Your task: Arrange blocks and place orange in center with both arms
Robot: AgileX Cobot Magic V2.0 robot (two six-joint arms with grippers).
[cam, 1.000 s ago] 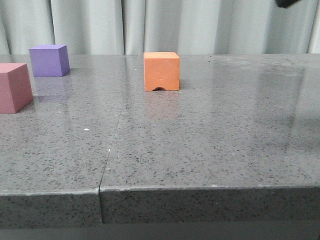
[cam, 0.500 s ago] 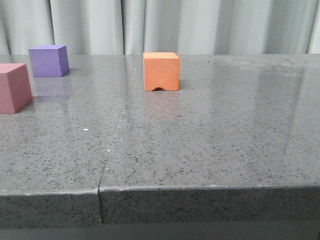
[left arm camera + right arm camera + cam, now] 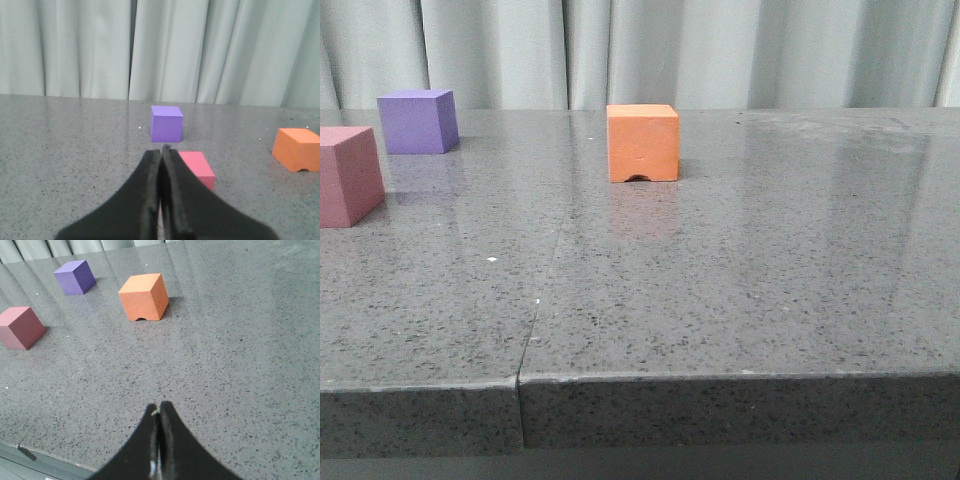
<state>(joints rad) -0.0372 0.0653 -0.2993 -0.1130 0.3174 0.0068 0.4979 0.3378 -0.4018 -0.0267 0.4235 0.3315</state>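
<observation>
The orange cube (image 3: 643, 142) with an arched notch in its bottom edge stands mid-table toward the back. The purple cube (image 3: 418, 121) stands at the far left back. The pink-red cube (image 3: 348, 175) sits nearer, at the left edge, partly cut off. Neither gripper shows in the front view. In the left wrist view my left gripper (image 3: 161, 148) is shut and empty, above the table just short of the pink-red cube (image 3: 196, 168), with the purple cube (image 3: 166, 123) beyond and the orange cube (image 3: 298, 149) off to the side. My right gripper (image 3: 159, 407) is shut and empty, well short of the orange cube (image 3: 144, 296).
The grey speckled stone table (image 3: 740, 280) has a seam (image 3: 545, 290) running front to back and a front edge (image 3: 720, 378) near the camera. A pale curtain (image 3: 720, 50) hangs behind the table.
A dark part of an arm at the front view's top right corner earlier has left the view. The cubes have not moved.
</observation>
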